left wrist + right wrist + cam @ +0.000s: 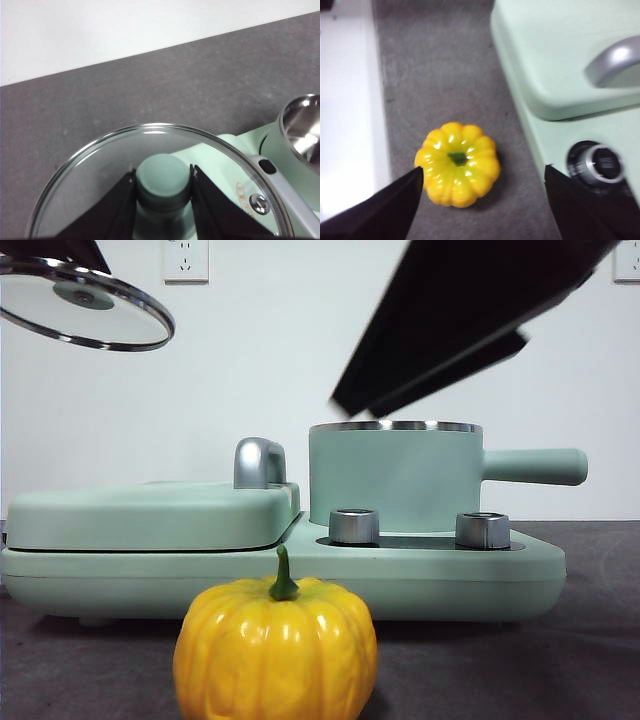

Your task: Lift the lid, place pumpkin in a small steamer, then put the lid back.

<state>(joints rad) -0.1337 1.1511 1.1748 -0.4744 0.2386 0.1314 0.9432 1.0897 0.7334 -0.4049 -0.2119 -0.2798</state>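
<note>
Up front: pumpkin (275, 650) sat on the table, just before the cooker (500, 570)
Over it: right gripper (482, 200), jaws spread wide, nothing held
Handling guess: glossy, ribbed, probably light and slippery; grab across the body, not the stem
Behind: small steamer (395, 475) stood uncovered
High up: left gripper (163, 192) clamped on the lid (90, 170) knob

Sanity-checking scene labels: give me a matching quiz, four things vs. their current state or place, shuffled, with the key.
Things:
1. lid
2. pumpkin
3. small steamer
4. right gripper

States:
A. open, above the pumpkin
B. on the table, in front of the appliance
C. uncovered, on the appliance
D. held up by its knob in the left gripper

Pairs: 1-D, 2-B, 3-C, 4-A
</note>
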